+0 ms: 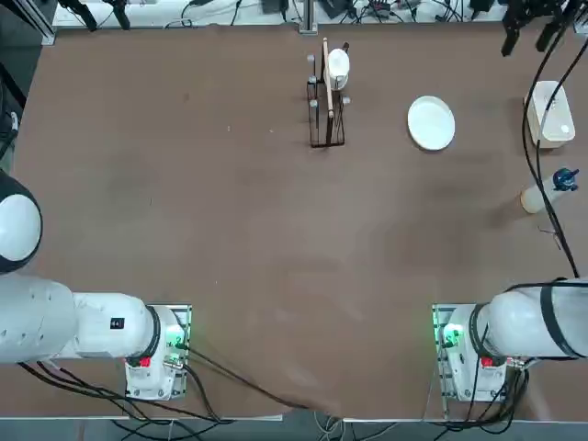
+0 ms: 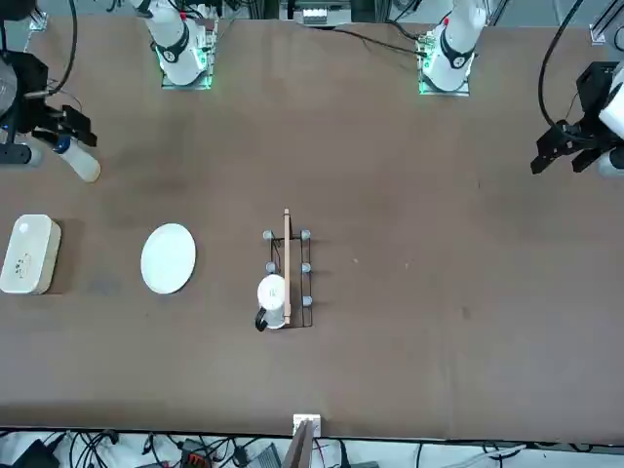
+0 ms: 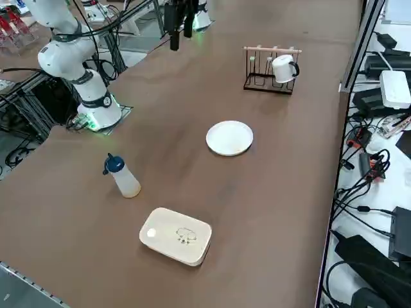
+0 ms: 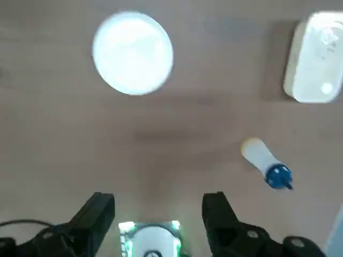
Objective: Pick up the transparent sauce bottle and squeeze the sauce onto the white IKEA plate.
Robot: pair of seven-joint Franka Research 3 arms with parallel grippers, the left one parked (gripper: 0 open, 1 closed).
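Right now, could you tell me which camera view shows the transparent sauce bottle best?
The right side view: the transparent sauce bottle stands upright, unobstructed, dark blue cap clear. In the top view a cable crosses it; in the front view the right pincer partly covers it; the wrist view sees it from above.

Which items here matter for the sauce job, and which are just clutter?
For the job:
- transparent sauce bottle, upright, blue cap, not yet gripped
- white IKEA plate, bare
- right pincer, open, high above the table, holding nothing

Just lying about:
- white rounded box, near the bottle
- wire rack with a white mug on it
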